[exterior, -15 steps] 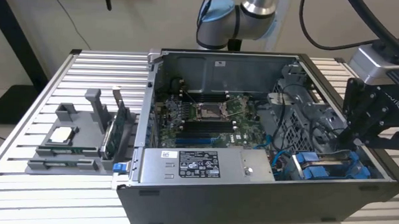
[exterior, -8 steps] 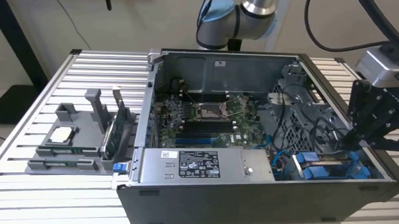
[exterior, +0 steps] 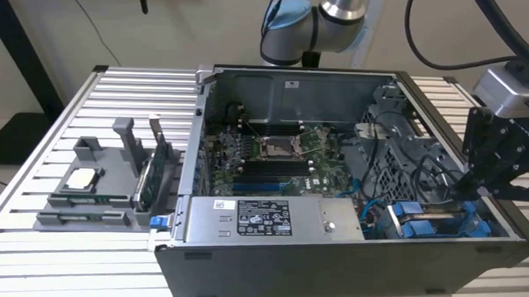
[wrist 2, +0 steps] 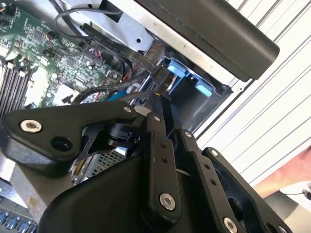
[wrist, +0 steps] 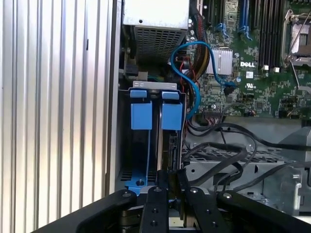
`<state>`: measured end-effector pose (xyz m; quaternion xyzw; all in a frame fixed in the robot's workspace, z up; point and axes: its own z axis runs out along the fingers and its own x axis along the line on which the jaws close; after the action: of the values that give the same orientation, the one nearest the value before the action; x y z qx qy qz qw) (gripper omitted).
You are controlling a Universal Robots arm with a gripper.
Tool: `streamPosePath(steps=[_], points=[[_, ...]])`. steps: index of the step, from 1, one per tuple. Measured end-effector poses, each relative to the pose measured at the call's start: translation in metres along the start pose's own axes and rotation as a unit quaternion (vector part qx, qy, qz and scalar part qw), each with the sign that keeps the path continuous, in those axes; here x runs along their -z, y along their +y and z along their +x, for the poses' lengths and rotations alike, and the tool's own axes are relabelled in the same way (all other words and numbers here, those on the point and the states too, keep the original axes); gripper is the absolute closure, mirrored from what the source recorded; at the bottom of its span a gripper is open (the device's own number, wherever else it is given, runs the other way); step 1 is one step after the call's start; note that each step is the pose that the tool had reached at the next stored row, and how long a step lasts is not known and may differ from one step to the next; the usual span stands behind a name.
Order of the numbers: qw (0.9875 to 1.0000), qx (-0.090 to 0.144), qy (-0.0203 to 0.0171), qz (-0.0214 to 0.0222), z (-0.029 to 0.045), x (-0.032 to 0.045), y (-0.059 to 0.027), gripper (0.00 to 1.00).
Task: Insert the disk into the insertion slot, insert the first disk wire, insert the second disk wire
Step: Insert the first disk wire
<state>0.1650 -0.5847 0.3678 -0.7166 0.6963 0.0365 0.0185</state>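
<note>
The disk (wrist: 167, 145) stands edge-on in the insertion slot (wrist: 153, 85), a grey metal bay at the case's corner. Blue carrier tabs (wrist: 171, 115) sit at its end. In the exterior view the bay's blue fittings (exterior: 412, 216) lie at the case's lower right, and my gripper (exterior: 464, 188) reaches down into the case just beside them. In the first wrist view my gripper (wrist: 172, 180) sits right at the disk's near end. Its fingers (wrist 2: 156, 109) are drawn together on the end of a black disk wire (wrist 2: 138, 58). More black wires (wrist: 218, 155) loop beside the bay.
A grey power-supply box (exterior: 262, 221) fills the case's front. The motherboard (exterior: 273, 152) lies behind it. A blue cable (wrist: 192, 73) curves near the bay. A grey fixture (exterior: 96, 189) with spare parts stands on the slatted table (exterior: 31, 259) at the exterior view's left.
</note>
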Motion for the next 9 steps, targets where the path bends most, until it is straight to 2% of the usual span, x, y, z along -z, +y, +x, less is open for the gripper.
streamPosePath(steps=[9], points=[[1.0000,0.000,-0.0001,0.0000,0.0011,-0.0028,-0.0017,0.81]])
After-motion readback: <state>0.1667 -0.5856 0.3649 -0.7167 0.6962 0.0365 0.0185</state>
